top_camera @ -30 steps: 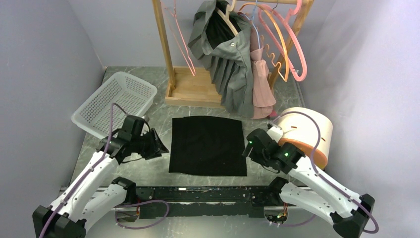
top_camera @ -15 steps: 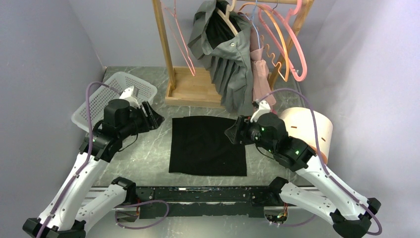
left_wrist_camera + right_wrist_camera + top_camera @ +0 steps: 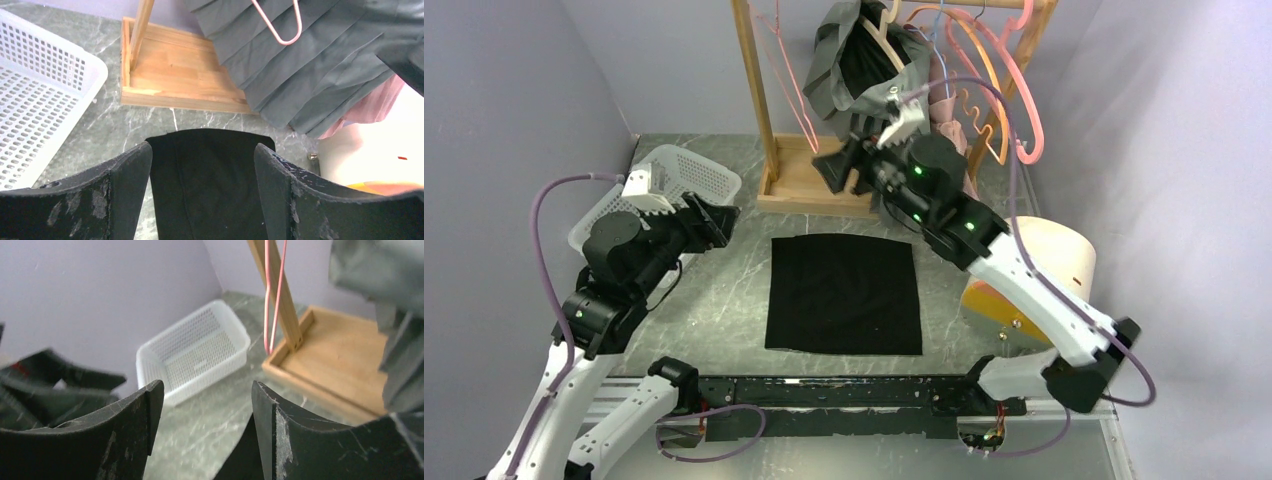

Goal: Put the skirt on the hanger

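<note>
A black skirt [image 3: 844, 294] lies flat mid-table. The left gripper [image 3: 722, 221] hangs between the white basket [image 3: 692, 170] and the skirt's far left corner. The right gripper [image 3: 826, 165] hangs far, before the wooden rack [image 3: 754, 90], which holds 1 grey garment [image 3: 864, 60].

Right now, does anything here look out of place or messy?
Nothing spilled or damaged. The black skirt lies flat on the table. Only the grey garment on the rack looks askew, bunched with its waist gaping open.
</note>
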You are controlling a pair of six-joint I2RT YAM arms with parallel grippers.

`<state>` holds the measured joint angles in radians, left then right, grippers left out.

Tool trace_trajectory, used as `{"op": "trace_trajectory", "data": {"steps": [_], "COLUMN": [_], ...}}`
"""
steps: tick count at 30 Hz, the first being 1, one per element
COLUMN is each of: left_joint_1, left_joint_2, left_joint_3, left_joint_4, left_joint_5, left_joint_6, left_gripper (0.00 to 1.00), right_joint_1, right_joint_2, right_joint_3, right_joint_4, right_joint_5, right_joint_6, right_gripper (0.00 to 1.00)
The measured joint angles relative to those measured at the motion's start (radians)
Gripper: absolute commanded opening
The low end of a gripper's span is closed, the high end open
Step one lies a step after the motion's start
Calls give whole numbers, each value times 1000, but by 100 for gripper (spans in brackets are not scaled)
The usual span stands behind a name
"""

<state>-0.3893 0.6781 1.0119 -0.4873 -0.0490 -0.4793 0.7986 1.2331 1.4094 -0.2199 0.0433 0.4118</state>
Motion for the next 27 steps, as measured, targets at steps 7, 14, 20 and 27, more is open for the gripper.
{"op": "trace_trajectory", "data": {"steps": [7,14,20,27], "left_joint_1": [0,0,0,0], "left_joint_2": [0,24,37,40], "left_joint_3": [21,21,21,21], "left_joint_4": [1,-4,-4,-4], "left_joint_5": [5,8,17,34], "left_joint_6": [2,1,-5,11], "left_gripper": [79,79,69,68], "right_joint_1": [6,-42,-69,-57], "right_joint_2": [345,654,827,743], "right_joint_3": [302,597,762,647], "right_joint_4": [76,63,18,102], "right_joint_5": [141,210,194,202], "right_joint_6": [-89,-145,-221,-273], "right_gripper": [70,56,7,0]}}
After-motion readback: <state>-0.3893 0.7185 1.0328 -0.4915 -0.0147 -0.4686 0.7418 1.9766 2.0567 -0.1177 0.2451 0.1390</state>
